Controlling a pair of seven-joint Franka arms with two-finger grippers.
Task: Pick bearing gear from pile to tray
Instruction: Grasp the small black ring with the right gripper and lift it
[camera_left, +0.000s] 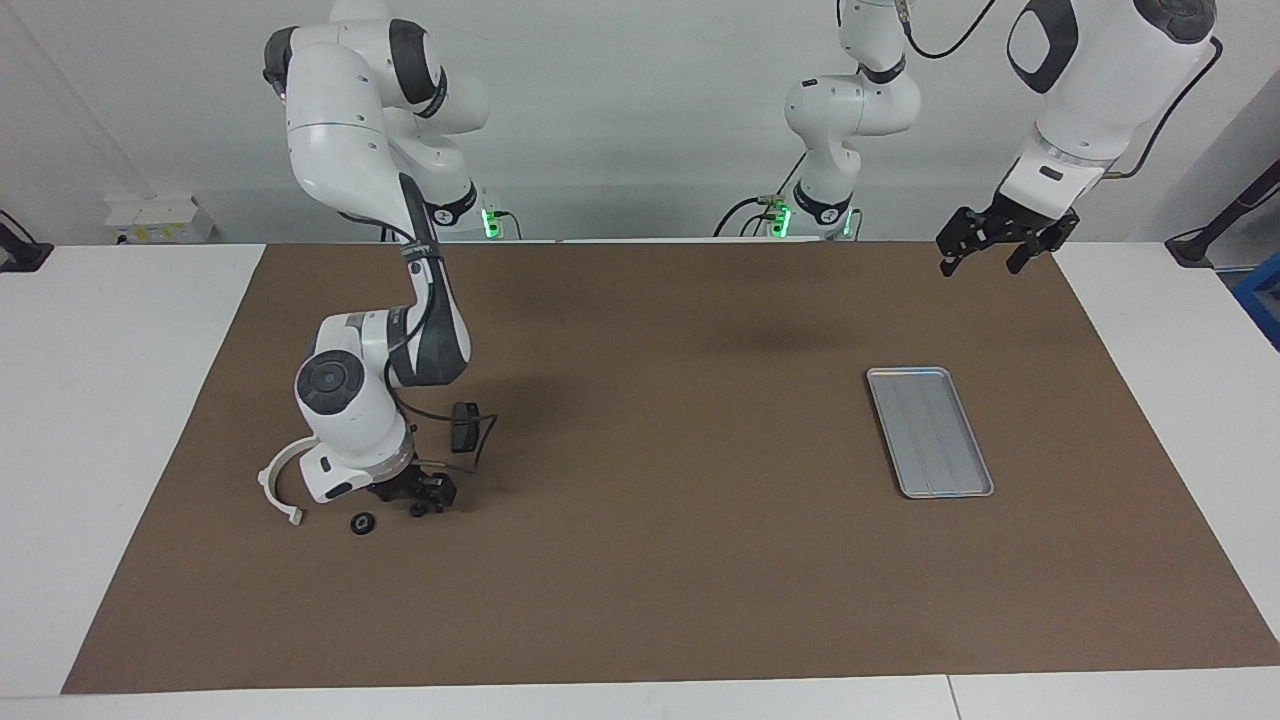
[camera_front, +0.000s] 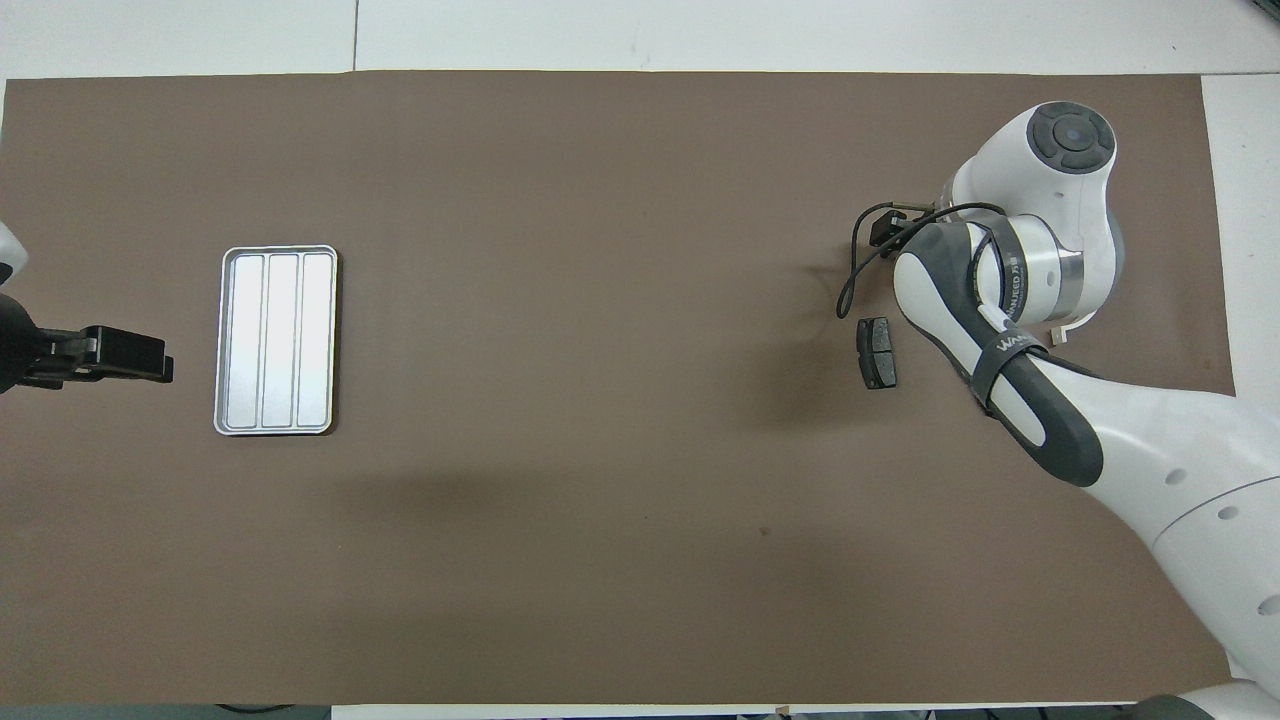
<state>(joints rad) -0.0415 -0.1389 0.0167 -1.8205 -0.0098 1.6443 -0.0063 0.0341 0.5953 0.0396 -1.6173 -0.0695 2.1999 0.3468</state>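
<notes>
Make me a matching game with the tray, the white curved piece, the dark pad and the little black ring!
Things:
1. tray
2. white curved piece
3. dark pad
4. little black ring

Descriptions:
A. round, farthest of the parts from the robots
B. silver, toward the left arm's end
C. half-circle beside the right arm's wrist
D. dark grey rectangle, nearer the robots than the ring

Pairs: 1-B, 2-C, 3-D, 4-A
</notes>
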